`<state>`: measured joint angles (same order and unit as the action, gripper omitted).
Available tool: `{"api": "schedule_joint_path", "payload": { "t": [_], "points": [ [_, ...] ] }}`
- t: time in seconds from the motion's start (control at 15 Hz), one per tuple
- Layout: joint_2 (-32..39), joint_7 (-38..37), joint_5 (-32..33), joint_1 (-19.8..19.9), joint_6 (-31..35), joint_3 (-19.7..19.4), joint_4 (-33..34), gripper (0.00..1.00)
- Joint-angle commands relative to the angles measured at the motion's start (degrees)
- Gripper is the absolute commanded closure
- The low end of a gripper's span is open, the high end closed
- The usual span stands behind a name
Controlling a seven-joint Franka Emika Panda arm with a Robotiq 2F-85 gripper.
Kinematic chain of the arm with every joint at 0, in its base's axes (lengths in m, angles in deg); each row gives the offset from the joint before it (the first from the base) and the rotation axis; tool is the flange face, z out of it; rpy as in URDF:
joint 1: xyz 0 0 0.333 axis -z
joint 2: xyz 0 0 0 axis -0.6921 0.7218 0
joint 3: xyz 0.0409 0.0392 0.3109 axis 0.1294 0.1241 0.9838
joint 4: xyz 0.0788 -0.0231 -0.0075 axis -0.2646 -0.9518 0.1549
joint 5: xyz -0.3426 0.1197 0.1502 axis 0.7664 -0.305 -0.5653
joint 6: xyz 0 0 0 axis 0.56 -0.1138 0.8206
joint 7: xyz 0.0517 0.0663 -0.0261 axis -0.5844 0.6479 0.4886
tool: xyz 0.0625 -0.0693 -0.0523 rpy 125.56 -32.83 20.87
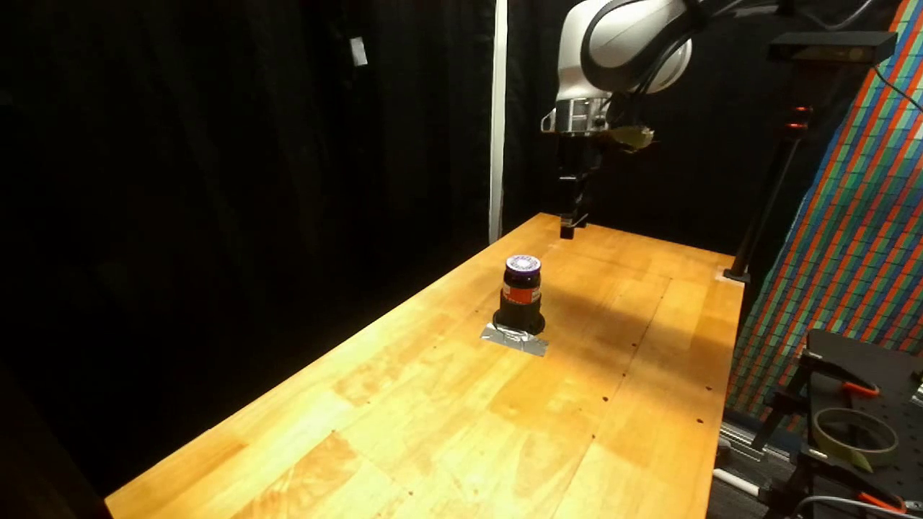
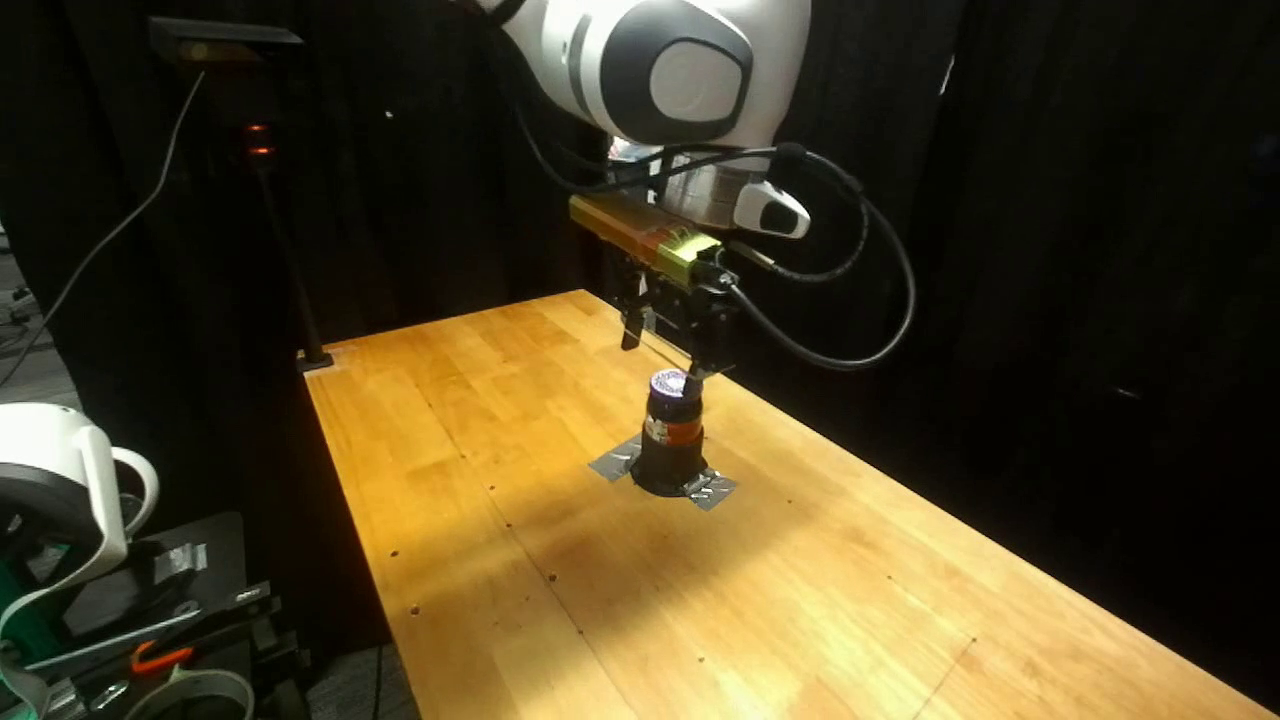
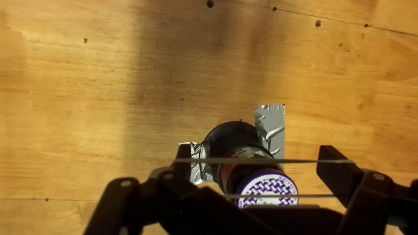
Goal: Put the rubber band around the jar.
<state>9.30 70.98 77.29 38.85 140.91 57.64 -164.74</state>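
The jar (image 1: 521, 294) stands upright in a black holder (image 1: 519, 315) taped to the table. It has a dark body, a red-orange label and a white-and-purple lid. It also shows in an exterior view (image 2: 674, 431) and in the wrist view, lid (image 3: 266, 186) foremost. My gripper (image 1: 573, 229) is open, also seen in an exterior view (image 2: 661, 366) and the wrist view (image 3: 256, 158). A pale rubber band (image 3: 228, 160) is stretched as a loop around its spread fingers. Its strands cross over the jar and lid in the wrist view. The gripper is higher than and offset from the jar.
Silver tape strips (image 1: 515, 339) fix the holder to the wooden table (image 1: 447, 432). A stand with a camera (image 2: 285, 240) is at a table corner. Beyond the table edge, a black cart holds a tape roll (image 1: 856, 438) and clamps. Dark curtains hang around.
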Motion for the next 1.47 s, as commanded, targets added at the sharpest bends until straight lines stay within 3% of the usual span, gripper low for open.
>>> {"api": "schedule_joint_path", "payload": {
  "t": [0.0,0.47,0.93,1.4],
  "points": [
    [10.7,-5.9,5.1,0.3,-5.2,1.7,14.3,0.00],
    [25.1,-6.5,5.4,0.5,-12.6,4.4,35.0,0.00],
    [36.8,-6.5,5.9,0.1,-22.7,4.5,53.9,0.00],
    [44.5,-6.4,5.9,-0.1,-29.1,4.3,64.7,0.00]
  ]
}}
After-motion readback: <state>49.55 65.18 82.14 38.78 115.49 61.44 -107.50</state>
